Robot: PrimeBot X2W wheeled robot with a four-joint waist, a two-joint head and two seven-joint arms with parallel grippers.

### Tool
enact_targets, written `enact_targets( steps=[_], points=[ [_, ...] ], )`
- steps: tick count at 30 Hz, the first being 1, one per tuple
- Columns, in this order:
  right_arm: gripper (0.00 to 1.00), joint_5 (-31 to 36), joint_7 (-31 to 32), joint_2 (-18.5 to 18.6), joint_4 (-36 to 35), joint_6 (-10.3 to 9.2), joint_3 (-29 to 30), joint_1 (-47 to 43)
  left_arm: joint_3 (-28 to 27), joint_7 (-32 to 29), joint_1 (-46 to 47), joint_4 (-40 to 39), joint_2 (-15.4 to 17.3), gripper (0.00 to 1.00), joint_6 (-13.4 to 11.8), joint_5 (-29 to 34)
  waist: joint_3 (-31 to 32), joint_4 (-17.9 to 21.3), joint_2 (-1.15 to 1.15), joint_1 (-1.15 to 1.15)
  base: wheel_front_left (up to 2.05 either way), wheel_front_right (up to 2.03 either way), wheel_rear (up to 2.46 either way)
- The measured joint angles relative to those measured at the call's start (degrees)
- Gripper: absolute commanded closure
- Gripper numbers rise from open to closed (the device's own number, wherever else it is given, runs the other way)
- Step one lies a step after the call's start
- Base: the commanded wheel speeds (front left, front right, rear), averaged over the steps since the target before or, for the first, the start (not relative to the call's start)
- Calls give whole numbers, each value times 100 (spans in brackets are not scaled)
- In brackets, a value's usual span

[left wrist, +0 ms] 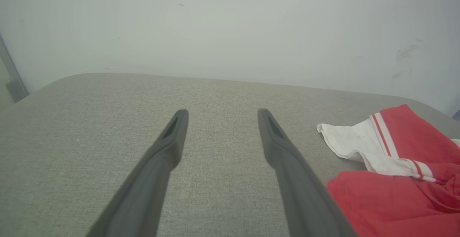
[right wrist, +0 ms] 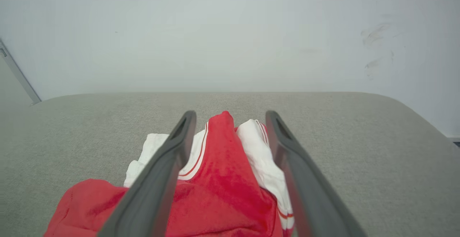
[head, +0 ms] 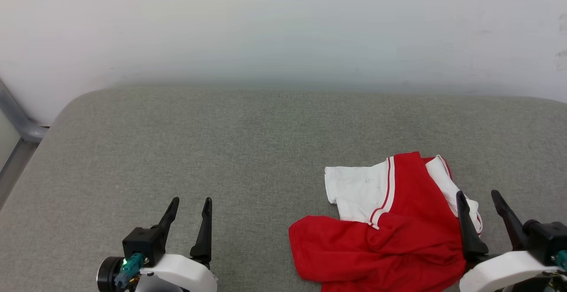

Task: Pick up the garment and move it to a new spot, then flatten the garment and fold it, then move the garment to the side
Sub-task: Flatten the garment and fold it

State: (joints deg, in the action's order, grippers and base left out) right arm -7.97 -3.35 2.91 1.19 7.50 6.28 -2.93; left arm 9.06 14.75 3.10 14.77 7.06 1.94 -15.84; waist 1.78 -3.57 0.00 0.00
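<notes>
The garment (head: 398, 234), a red shirt with white sleeves and red-striped trim, lies crumpled on the grey cushion at the lower right. A white sleeve spreads out to its left. My right gripper (head: 478, 200) is open at the shirt's right edge, fingers apart with nothing pinched. In the right wrist view the shirt (right wrist: 222, 179) lies below and between the spread fingers of that gripper (right wrist: 231, 117). My left gripper (head: 192, 205) is open over bare cushion, well left of the shirt. The left wrist view has that gripper (left wrist: 222, 115) open, with the shirt (left wrist: 399, 179) off to its right.
The grey fabric cushion (head: 221, 141) spans the whole view, its rounded back edge against a pale wall (head: 283, 26). A grey metal frame (head: 17, 128) runs down the far left beside the cushion's corner. Bare cushion extends left of and behind the shirt.
</notes>
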Motion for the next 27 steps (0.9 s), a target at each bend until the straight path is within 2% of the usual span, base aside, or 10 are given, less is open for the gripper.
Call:
enact_targets(
  steps=[7,13,19,27],
  points=[
    [0,62,341,0,-747,0,-134,-405,3,-101,-29,-55,69,0,-100,2,58,141,0,0,0,0,0],
    [0,66,543,0,-1029,0,-202,-430,148,-461,131,-13,119,0,-135,62,32,312,0,0,0,0,0],
    [0,45,654,-1,-1174,0,-259,-390,537,-1043,1005,254,-29,0,126,68,-154,474,0,0,0,0,0],
    [0,27,639,0,-1271,0,-319,-10,907,-1864,2442,1011,-132,0,433,-164,-745,754,0,1,0,0,0]
  ],
)
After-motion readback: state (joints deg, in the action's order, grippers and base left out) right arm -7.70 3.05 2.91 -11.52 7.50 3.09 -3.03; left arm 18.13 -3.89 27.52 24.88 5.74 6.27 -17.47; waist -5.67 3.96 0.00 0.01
